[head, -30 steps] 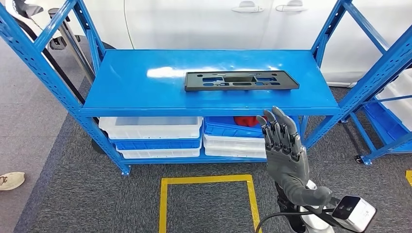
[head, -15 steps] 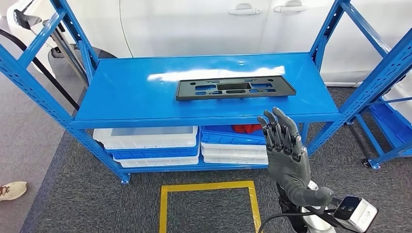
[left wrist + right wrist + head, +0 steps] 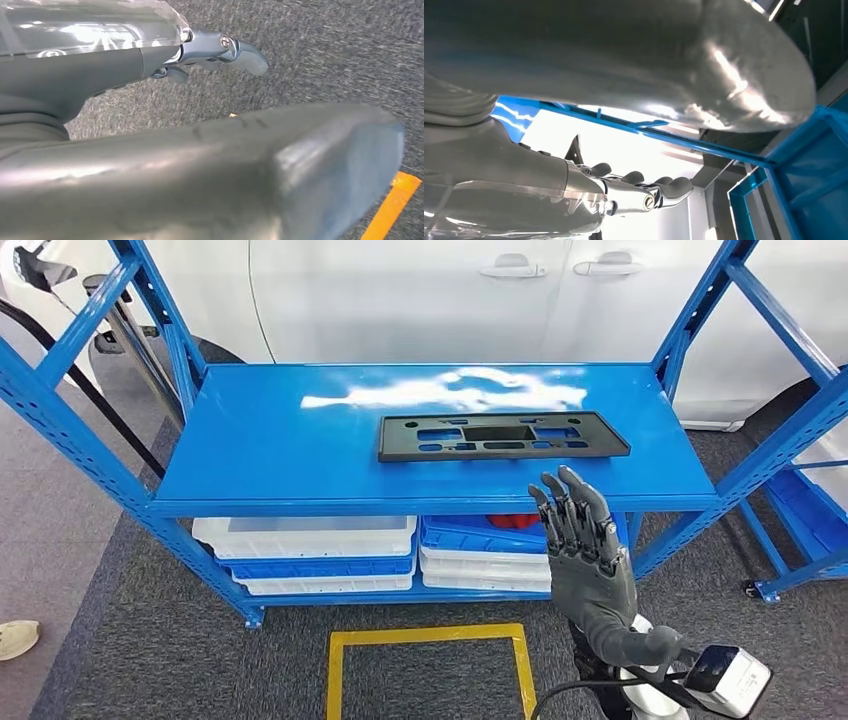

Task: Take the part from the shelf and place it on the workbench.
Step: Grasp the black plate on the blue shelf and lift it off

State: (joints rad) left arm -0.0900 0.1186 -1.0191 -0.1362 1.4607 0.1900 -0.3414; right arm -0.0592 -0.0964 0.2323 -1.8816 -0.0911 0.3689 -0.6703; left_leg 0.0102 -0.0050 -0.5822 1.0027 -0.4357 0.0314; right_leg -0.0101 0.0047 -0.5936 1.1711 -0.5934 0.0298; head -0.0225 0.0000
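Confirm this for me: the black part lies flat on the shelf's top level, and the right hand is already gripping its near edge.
Not quite. The black part does lie flat on the top level of the blue shelf, but the right hand is not gripping it. The head view shows that hand raised in front of the shelf's front edge, fingers extended, holding nothing, apart from the part.

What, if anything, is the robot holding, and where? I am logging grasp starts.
Nothing is held. The right hand is raised, empty, before the blue metal shelf; the flat black plastic part lies there untouched.
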